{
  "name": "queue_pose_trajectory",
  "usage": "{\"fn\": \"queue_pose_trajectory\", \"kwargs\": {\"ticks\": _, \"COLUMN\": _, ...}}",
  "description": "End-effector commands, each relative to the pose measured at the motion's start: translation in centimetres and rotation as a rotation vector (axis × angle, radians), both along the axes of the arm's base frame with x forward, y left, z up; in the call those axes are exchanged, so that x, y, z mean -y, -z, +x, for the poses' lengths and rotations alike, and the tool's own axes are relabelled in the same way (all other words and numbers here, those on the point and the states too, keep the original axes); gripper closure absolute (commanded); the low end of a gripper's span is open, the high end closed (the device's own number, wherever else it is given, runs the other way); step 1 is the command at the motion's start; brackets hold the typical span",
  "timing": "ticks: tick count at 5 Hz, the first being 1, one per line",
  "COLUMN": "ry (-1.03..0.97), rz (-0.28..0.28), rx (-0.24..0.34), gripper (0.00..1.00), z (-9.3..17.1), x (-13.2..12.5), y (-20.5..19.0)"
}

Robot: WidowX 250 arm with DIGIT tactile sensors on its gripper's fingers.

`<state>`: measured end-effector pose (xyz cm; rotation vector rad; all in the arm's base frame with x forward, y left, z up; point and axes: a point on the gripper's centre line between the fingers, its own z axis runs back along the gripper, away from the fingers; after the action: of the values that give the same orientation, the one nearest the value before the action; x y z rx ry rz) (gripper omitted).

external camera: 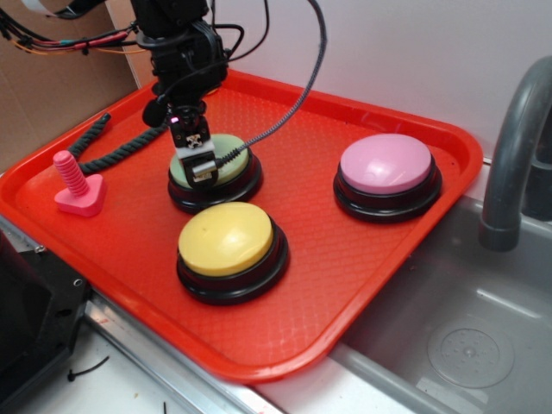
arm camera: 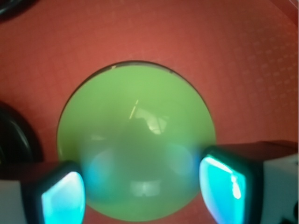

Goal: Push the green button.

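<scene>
Three dome buttons sat on a red tray [external camera: 388,285], and nearest the camera in the exterior view was the yellow button [external camera: 226,239], resting on its black base toward the tray's front rim. Just beyond it, at about 11 o'clock from the yellow one, stood the green button [external camera: 231,166], its pale top partly covered by the gripper [external camera: 200,168], which hung directly over the dome and seemed to meet its surface, though contact could not be confirmed. At 3 o'clock from the green button, well apart from it, was the pink button [external camera: 385,164], near the tray's right edge.

From the wrist view the green button [arm camera: 135,140] filled the middle of the frame, with the fingers [arm camera: 63,198] spread wide: one pad showed at 7 o'clock and the other at 4 o'clock of the dome, each glowing cyan, with nothing held between them.

At 9 o'clock from the green button a pink screw-shaped toy [external camera: 78,185] stood upright near the tray's left rim. Farther back, a dark braided rope [external camera: 112,151] lay across the rear left of the tray. Off the tray at 3 o'clock, a grey faucet [external camera: 517,147] arched over a grey sink [external camera: 466,336].
</scene>
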<state>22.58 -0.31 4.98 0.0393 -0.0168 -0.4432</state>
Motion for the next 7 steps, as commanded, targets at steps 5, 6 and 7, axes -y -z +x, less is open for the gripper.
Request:
{"fn": "queue_pose_trajectory", "kwargs": {"ticks": 5, "ry": -0.12, "rz": 0.0, "rx": 0.106, "gripper": 0.0, "z": 0.2, "x": -0.6, "y": -6.8}}
{"fn": "queue_pose_trajectory", "kwargs": {"ticks": 6, "ry": -0.132, "rz": 0.0, "rx": 0.117, "gripper": 0.0, "z": 0.1, "x": -0.8, "y": -7.7}}
{"fn": "queue_pose_trajectory", "kwargs": {"ticks": 7, "ry": -0.148, "rz": 0.002, "rx": 0.12, "gripper": 0.0, "z": 0.0, "x": -0.8, "y": -8.4}}
